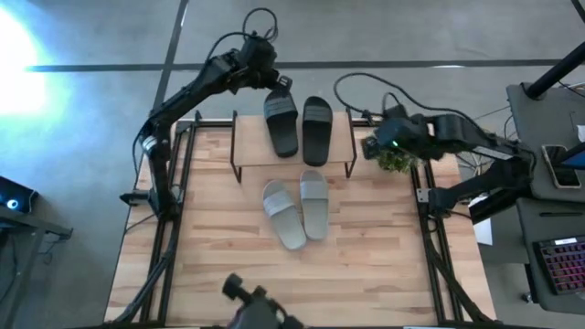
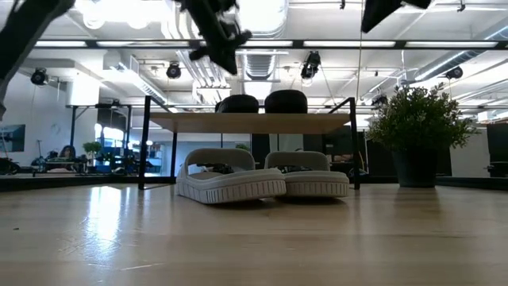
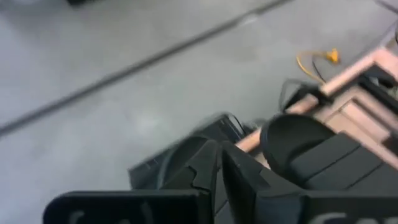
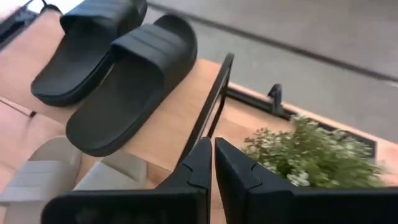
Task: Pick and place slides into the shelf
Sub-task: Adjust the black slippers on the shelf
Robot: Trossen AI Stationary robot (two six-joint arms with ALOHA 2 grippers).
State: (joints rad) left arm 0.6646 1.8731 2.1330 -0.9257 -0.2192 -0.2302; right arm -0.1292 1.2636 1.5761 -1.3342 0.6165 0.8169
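Both black slides [image 1: 299,125] are lying side by side on the shelf [image 1: 340,153], the grey slides [image 1: 298,208] waiting on the counter [image 1: 210,238] just in front. Left hand [image 1: 279,82] and right hand [image 1: 369,146] are hanging empty, fingers together; each needs opening before straddling a grey strap.
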